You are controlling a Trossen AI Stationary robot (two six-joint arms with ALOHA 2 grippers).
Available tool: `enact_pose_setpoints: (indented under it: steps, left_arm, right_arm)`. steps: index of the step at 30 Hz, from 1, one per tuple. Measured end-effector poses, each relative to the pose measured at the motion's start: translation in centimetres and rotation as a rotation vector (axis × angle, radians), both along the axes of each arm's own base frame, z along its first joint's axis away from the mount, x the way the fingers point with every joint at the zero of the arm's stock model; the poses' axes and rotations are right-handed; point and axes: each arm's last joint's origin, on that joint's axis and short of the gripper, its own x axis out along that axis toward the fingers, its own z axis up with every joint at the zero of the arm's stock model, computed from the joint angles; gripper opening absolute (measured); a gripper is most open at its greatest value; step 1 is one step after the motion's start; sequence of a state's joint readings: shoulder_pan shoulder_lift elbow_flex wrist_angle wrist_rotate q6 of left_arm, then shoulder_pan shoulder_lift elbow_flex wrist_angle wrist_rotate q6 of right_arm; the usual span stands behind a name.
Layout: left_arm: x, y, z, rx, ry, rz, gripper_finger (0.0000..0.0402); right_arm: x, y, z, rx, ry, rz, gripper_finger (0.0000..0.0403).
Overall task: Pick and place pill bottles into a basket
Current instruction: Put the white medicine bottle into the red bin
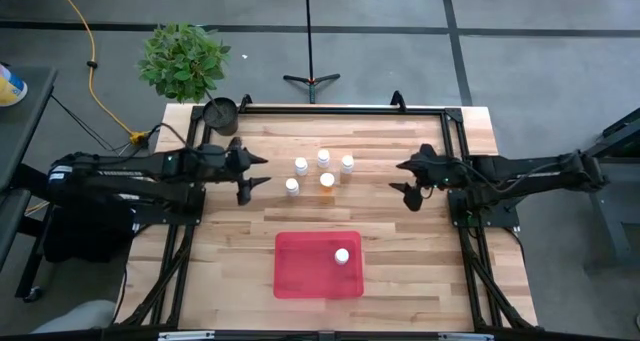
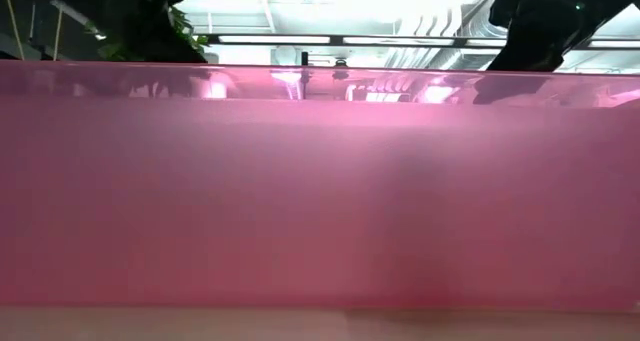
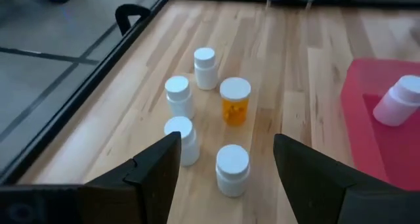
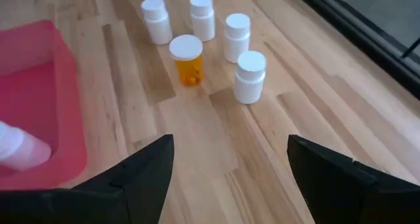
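Five bottles (image 1: 320,173) were seen clustered upright mid-table (image 1: 420,271), one of them orange (image 1: 327,181). A sixth bottle (image 1: 342,256) lay inside the red basket (image 1: 300,271), which sat near the front edge. The left tool (image 1: 258,171) was held wide just left of the cluster; the right tool (image 1: 403,177) was held wide, further off on the right.

Two slim matte-black jointed arms, each with a forked two-fingered hand (image 1: 256,171).

A grey floor (image 1: 540,71) surrounds the wooden table (image 1: 400,251), with a leafy potted plant (image 1: 183,59) behind it.
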State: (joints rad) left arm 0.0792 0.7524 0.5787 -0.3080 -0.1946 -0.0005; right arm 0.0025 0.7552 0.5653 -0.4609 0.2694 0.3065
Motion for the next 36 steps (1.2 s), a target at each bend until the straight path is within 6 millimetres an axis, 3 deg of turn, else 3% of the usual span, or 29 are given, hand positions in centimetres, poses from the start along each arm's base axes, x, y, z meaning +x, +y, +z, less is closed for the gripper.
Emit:
enact_pose_setpoints:
  steps: [5, 11, 15, 19, 26, 31, 36]
  left_arm:
    - [1.9, 0.4, 1.9, 0.043, 0.217, 0.048, 0.0288]
    - [3.9, 1.1, 1.4, 0.122, 0.571, 0.264, 0.0341]
    - [5.9, 1.1, 0.7, 0.078, 0.683, 0.210, 0.0376]
    - [7.6, 0.8, 0.1, -0.030, 0.690, 0.091, 0.0394]
    - [8.4, 0.6, -0.2, -0.197, 0.664, -0.078, 0.0396]
    - [9.0, 2.1, 0.3, -0.280, 0.546, -0.168, 0.0388]
    - [9.2, 3.9, 0.6, -0.275, 0.480, -0.143, 0.0387]
  right_arm:
    - [0.4, 0.1, -0.3, 0.026, 0.013, 0.039, 0.0287]
    - [0.7, 0.2, -0.6, 0.028, 0.038, 0.064, 0.0287]
    - [0.6, 0.2, -0.6, 0.024, 0.043, 0.068, 0.0287]
    - [0.6, 0.2, -0.6, 0.023, 0.048, 0.070, 0.0287]
    - [0.6, 0.2, -0.7, 0.030, 0.056, 0.077, 0.0287]
    - [0.6, 0.2, -0.7, 0.029, 0.056, 0.077, 0.0287]
    - [0.5, 0.2, -0.7, 0.032, 0.063, 0.081, 0.0287]
